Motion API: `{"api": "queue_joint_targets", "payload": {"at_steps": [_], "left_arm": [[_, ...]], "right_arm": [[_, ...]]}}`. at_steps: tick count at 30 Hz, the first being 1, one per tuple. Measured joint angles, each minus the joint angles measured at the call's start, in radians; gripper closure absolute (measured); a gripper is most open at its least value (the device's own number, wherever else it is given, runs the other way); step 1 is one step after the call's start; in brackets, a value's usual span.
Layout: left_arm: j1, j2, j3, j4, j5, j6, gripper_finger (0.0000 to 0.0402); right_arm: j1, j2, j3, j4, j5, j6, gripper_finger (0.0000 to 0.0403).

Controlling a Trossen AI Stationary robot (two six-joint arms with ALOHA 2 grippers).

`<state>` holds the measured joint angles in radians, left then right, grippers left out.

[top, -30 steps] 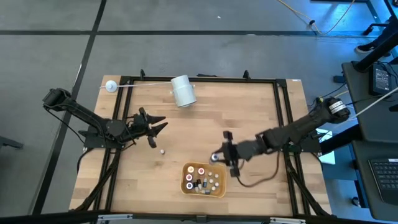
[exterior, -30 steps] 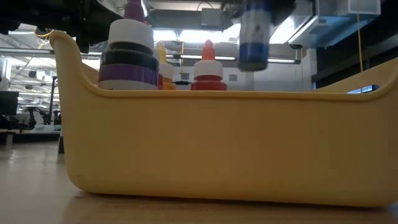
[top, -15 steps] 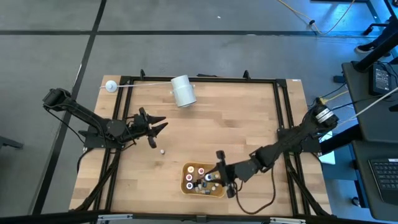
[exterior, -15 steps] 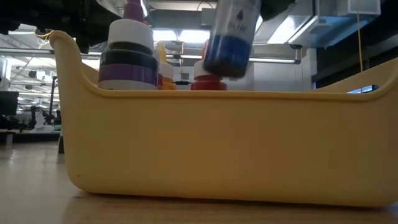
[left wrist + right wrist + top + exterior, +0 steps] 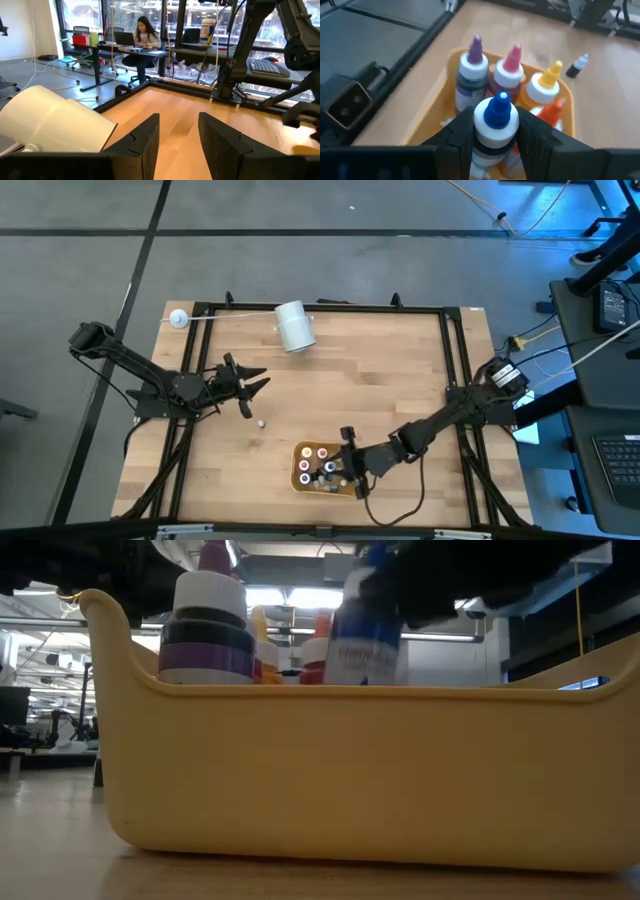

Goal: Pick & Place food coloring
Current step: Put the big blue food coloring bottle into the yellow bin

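Observation:
A yellow tray (image 5: pixel 297 472) near the table's front edge holds several food coloring bottles with purple (image 5: pixel 472 70), pink (image 5: pixel 510 70) and orange (image 5: pixel 544 85) caps. My right gripper (image 5: pixel 347 461) reaches in from the right and is shut on a blue-capped bottle (image 5: pixel 496 117) over the tray's right part. In the low view this bottle (image 5: pixel 365 635) stands upright, its lower part behind the tray wall (image 5: pixel 350 770). One small dark bottle (image 5: pixel 261 421) stands on the wood left of the tray. My left gripper (image 5: pixel 247 385) hovers open at the table's left, holding nothing. My right gripper pinches the blue-capped bottle by its shoulder (image 5: pixel 495 134), just under the cap, between its two fingers (image 5: pixel 462 129). The fingers slant down from the table's right. The bottle stands upright among the other bottles in the tray. The tray wall hides whether its base rests on the floor.
A big white roll (image 5: pixel 294 326) lies at the far middle of the table. A small white ball on a thin rod (image 5: pixel 178 319) sits at the far left corner. A black frame runs along the table's edges. Bare wood lies between the tray and the roll.
My right gripper has moved toward the table's left and near edge and come down, carrying the blue-capped bottle from beside the tray's far right corner to over the tray. The bottle has sunk until its lower part is behind the tray wall.

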<state>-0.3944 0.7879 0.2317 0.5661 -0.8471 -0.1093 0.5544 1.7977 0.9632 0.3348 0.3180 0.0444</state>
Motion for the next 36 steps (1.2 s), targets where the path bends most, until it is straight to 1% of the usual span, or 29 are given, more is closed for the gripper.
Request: {"api": "queue_joint_targets", "payload": {"at_steps": [6, 14, 20, 22, 26, 29, 32, 36], "left_arm": [[0.000, 0.000, 0.000, -0.008, 0.000, 0.042, 0.0268], [0.000, 0.000, 0.000, -0.017, 0.000, 0.044, 0.0272], [0.000, 0.000, 0.000, -0.017, 0.000, 0.044, 0.0272], [0.000, 0.000, 0.000, -0.018, 0.001, 0.044, 0.0272], [0.000, 0.000, 0.000, -0.019, 0.001, 0.044, 0.0270], [0.000, 0.000, 0.000, -0.017, 0.002, 0.044, 0.0268], [0.000, 0.000, 0.000, -0.020, 0.002, 0.044, 0.0268], [0.000, 0.000, 0.000, -0.020, 0.002, 0.044, 0.0270]], "right_arm": [[-0.004, 0.030, 0.000, 0.012, 0.003, -0.023, 0.0281], [-0.012, 0.030, 0.000, -0.011, -0.006, -0.012, 0.0281], [-0.037, 0.044, 0.000, -0.014, -0.072, 0.017, 0.0281], [-0.045, 0.057, 0.002, -0.004, -0.073, 0.034, 0.0267], [-0.057, 0.064, 0.003, -0.004, -0.075, 0.055, 0.0205], [-0.059, 0.064, 0.002, -0.003, -0.075, 0.050, 0.0170], [-0.059, 0.064, 0.002, -0.011, -0.075, 0.044, 0.0154], [-0.060, 0.064, 0.002, -0.017, -0.051, 0.057, 0.0150]]}}
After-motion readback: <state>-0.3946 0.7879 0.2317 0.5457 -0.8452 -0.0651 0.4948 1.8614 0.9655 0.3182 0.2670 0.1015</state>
